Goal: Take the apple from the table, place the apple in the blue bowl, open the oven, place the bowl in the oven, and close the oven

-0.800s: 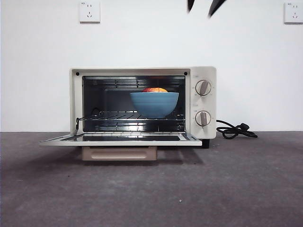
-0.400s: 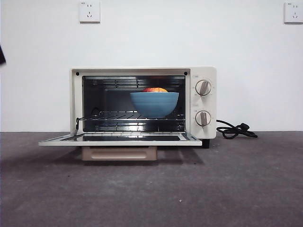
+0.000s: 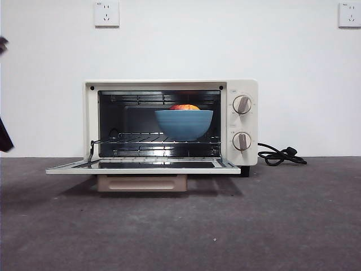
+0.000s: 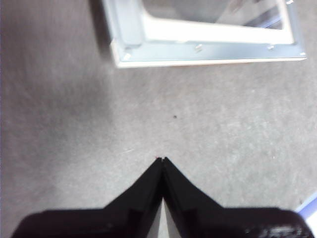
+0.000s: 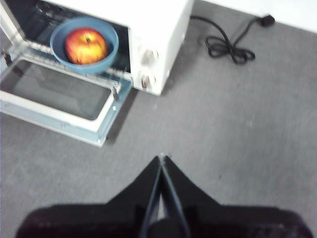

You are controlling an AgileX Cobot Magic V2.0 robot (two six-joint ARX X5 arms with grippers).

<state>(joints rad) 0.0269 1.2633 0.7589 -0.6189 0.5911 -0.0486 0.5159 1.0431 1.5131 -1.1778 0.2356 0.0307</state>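
Observation:
The cream-white oven stands on the table with its door folded down flat. Inside, on the wire rack, sits the blue bowl with the red apple in it; both also show in the right wrist view, bowl and apple. My left gripper is shut and empty, hovering over bare table just off a front corner of the open door. My right gripper is shut and empty, above the table in front of the oven's knob side.
A black cord lies coiled on the table to the right of the oven, also seen as the cord. Two wall sockets sit high on the white wall. A dark arm part shows at the front view's left edge.
The black jaw tips at the top of the front view have gone out of sight. A dark arm part has come in at the left edge and moved lower. Oven, bowl and apple are unmoved.

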